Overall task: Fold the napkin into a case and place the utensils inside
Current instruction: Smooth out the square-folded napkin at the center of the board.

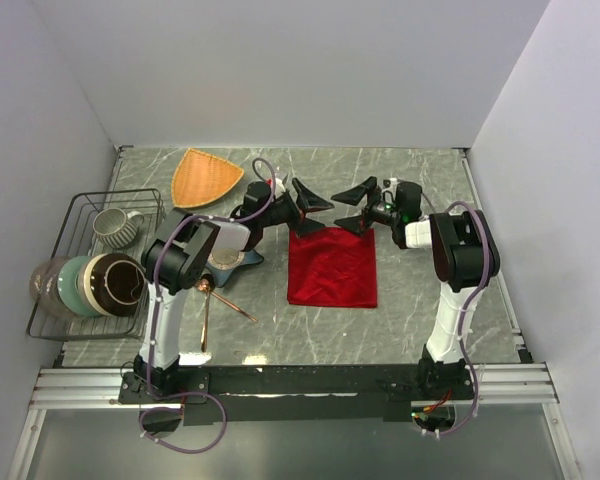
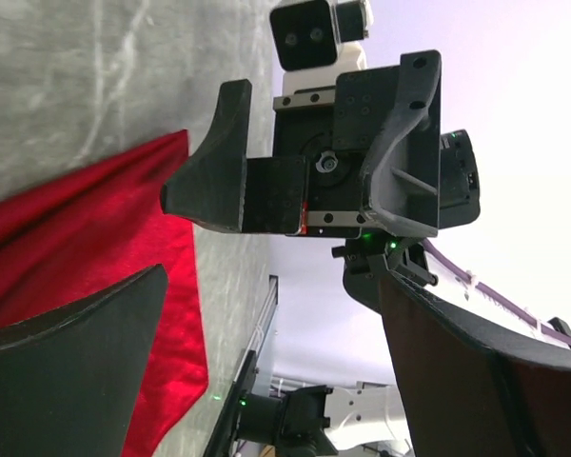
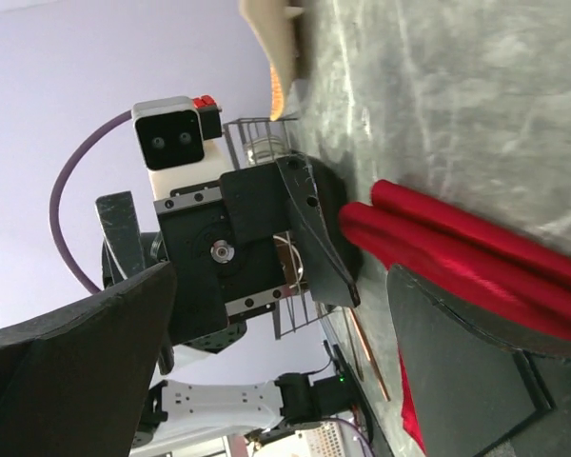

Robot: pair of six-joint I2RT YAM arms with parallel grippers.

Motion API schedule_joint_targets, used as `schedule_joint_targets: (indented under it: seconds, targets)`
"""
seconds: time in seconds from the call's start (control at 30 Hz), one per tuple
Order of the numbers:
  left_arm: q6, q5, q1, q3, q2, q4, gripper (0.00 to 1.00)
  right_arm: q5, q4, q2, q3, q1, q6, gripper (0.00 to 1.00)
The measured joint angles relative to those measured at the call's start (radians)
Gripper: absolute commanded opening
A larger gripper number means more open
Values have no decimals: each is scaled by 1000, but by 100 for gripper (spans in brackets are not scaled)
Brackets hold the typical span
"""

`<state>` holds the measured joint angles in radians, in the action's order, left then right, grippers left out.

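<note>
The grey marbled worktop carries two arms that reach from the near edge toward the middle of the far half. A wire rack stands at the left edge, with some bowls on their sides in its near part and a mug in its far part.

The red napkin lies flat near the centre of the worktop as a rough rectangle. In the right wrist view its far edge shows as two thick rolled folds.

The left gripper is over the far left corner of the napkin and the right gripper over the far right corner. They face each other, each with jaws wide apart and holding nothing. I cannot tell if a fingertip touches the cloth.

An orange plate lies by the far edge, left of centre. A blue dish shows partly from under the left arm.

The copper utensils lie on the worktop left of the napkin, apart from it, closer to the near edge
</note>
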<state>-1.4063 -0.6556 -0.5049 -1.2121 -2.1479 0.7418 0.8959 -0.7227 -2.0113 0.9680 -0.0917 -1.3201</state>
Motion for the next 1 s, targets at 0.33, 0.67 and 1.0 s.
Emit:
schedule_joint_targets:
  seconds: [0.33, 0.67, 1.0]
  targets:
    - [-2, 26, 27, -5, -86, -7, 99, -24, 60, -80, 0, 18, 78, 100]
    - [29, 51, 58, -1, -92, -73, 99, -15, 124, -85, 24, 42, 189, 100]
    - [58, 57, 56, -11, -88, -111, 99, 16, 208, -80, 66, 47, 308, 100]
